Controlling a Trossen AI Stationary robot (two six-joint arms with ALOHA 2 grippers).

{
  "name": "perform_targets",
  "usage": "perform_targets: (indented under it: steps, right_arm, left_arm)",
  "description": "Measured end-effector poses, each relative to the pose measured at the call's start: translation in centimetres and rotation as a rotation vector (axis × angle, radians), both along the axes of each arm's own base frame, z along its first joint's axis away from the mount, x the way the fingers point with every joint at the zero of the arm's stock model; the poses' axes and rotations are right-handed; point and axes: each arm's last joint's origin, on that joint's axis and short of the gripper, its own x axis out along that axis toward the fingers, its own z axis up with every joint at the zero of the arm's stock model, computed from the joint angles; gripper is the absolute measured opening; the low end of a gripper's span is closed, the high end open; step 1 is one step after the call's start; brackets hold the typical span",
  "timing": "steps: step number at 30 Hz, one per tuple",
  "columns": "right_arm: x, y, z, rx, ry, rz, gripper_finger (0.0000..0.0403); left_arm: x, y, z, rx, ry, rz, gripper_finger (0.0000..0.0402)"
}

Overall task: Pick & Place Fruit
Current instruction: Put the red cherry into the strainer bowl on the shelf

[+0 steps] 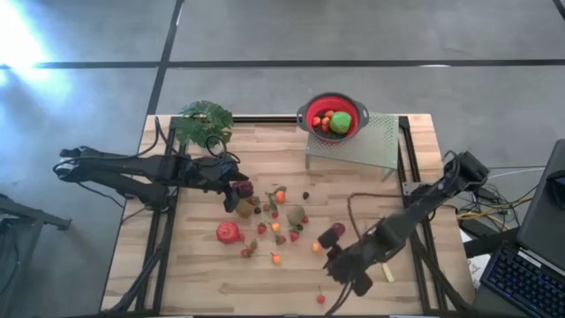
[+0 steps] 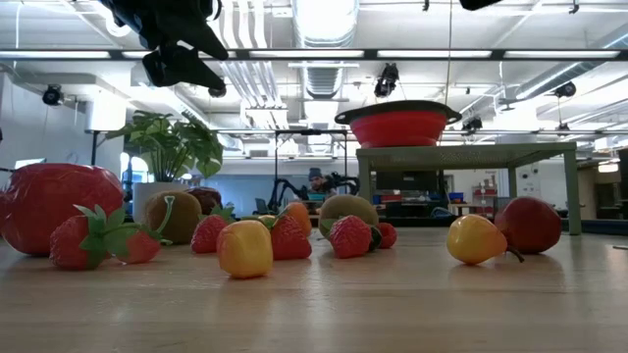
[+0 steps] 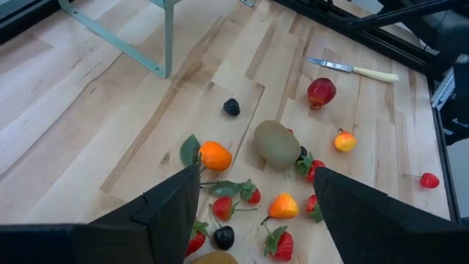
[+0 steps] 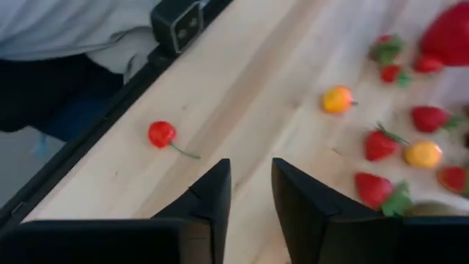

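Many small toy fruits lie loose on the middle of the wooden table: a big red one, a brown kiwi, strawberries, an orange one, a red apple and a yellow-red one. A single cherry rests near the table's front edge. My left gripper hangs open above the left part of the fruit cluster, nothing between its fingers. My right gripper hovers over the near right part of the table, its fingers a narrow gap apart and empty.
A red colander with a green and some red fruit stands on a pale metal rack at the far right. A leafy potted plant stands at the far left. A pale-handled knife lies right of the fruit.
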Motion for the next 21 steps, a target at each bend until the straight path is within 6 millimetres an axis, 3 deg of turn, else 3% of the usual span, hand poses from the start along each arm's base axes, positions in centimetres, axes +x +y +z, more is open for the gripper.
perform_targets:
  steps: [11,21]
  right_arm:
    - [2.7,4.0,-1.9,-0.05,0.028,0.089,0.018]
    - [4.0,6.0,-3.8,-0.126,0.064,0.212,0.0211]
  left_arm:
    - [0.0,0.0,0.0,0.0,-0.001,0.0,0.0273]
    - [0.0,0.0,0.0,0.0,-0.001,0.0,0.0273]
